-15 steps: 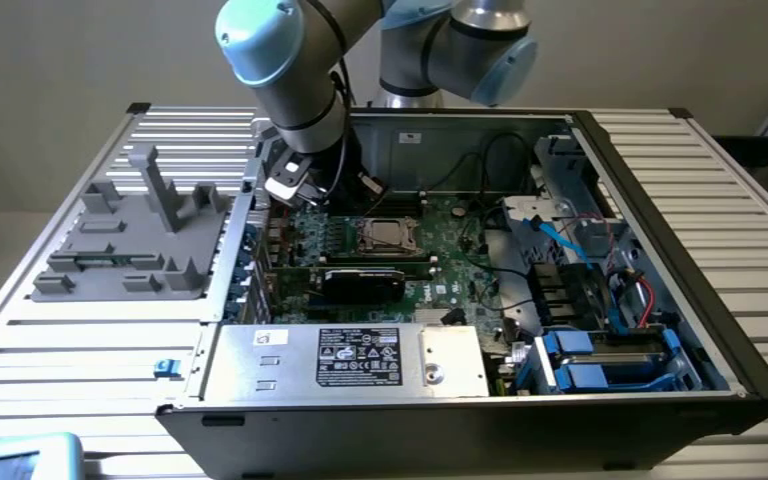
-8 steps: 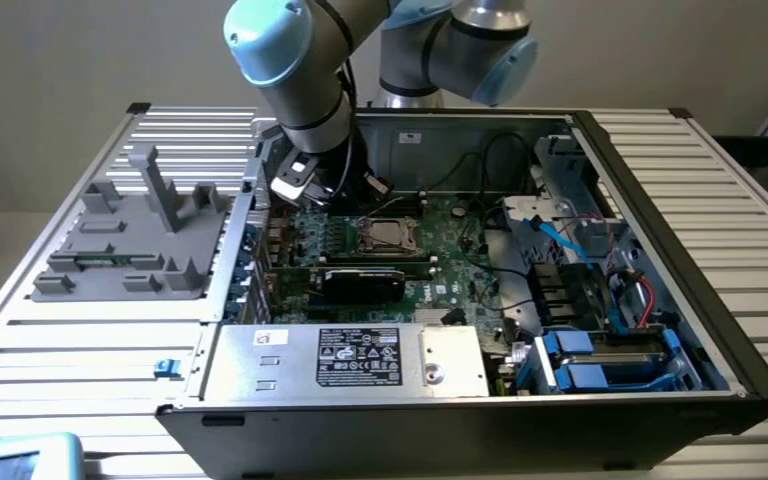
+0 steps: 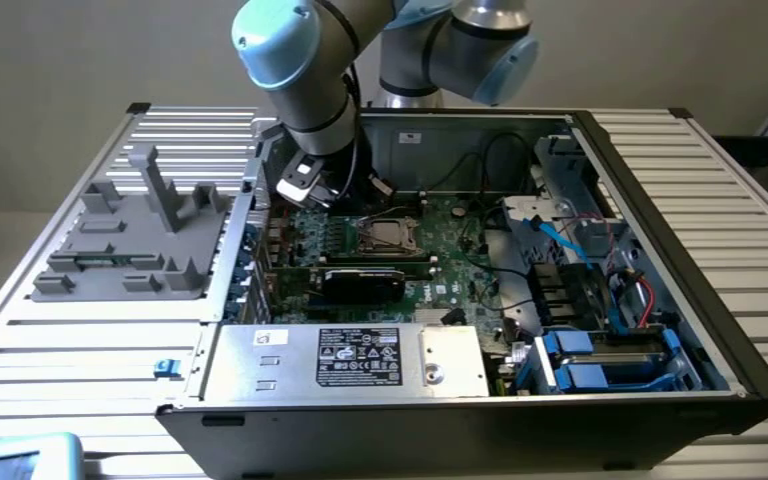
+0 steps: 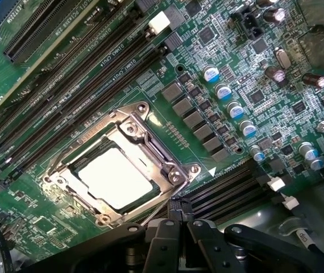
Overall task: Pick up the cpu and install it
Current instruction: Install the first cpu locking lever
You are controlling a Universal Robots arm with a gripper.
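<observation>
Black metal fingers (image 4: pixel 176 219) of my gripper (image 4: pixel 177 215) are pressed together with nothing between them, poised just above the motherboard (image 4: pixel 219 68). Their tips hang beside one corner of the socket frame (image 4: pixel 150 142), a bright steel bracket bolted around the processor seat. Inside that frame lies the cpu (image 4: pixel 115 177), flat and level, its pale silver-grey lid facing up and a thin green edge showing along its sides. I am not touching it; my fingertips sit close to its near corner but apart from it.

Long dark memory slots (image 4: pixel 82 74) run alongside the socket on one flank, and a similar bank of slots with white latches (image 4: pixel 275 183) lies on the other. A row of small blue-topped capacitors (image 4: pixel 230 99) lines the board past the grey square chokes next to the frame.

From the exterior view, my gripper (image 3: pixel 307 190) reaches down into the open computer case (image 3: pixel 651 200), with the cpu (image 3: pixel 387 235) seated in its socket just toward the exterior view's right of my wrist. A black graphics card (image 3: pixel 364 282) sits nearer the camera, and a silver power supply box (image 3: pixel 344 360) with a black label fills the case's front edge. A grey plastic fixture (image 3: pixel 137 245) rests on the slatted table (image 3: pixel 744 220), at the exterior view's left.
</observation>
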